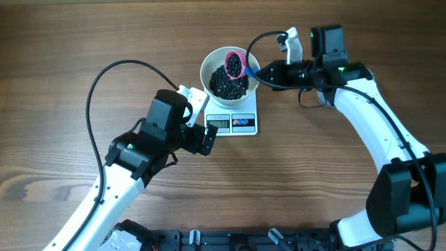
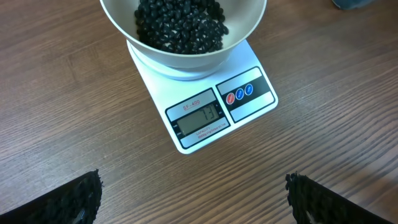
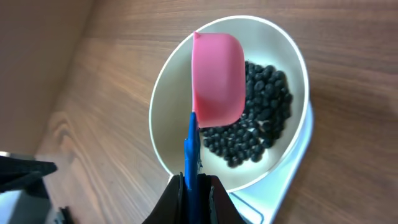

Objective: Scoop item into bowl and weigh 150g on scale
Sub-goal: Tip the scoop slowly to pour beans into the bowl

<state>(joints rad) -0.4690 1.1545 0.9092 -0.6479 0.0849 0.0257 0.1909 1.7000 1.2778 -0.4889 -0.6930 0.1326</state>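
The white bowl (image 1: 206,70) stands on the white scale (image 1: 244,123) and holds a heap of black beans (image 1: 226,82). My right gripper (image 1: 268,72) is shut on the blue handle (image 3: 191,149) of a pink scoop (image 3: 217,78), which hangs over the bowl's rim (image 3: 165,106) above the beans (image 3: 261,118). The scoop's pink back faces the wrist camera. My left gripper (image 1: 208,137) is open just in front of the scale's display (image 2: 200,118), with only bare wood between its fingers (image 2: 74,199).
The right arm's black cable (image 1: 261,38) loops beside the bowl. The left arm's body (image 1: 150,139) lies left of the scale. A dark rail (image 1: 230,240) runs along the table's front edge.
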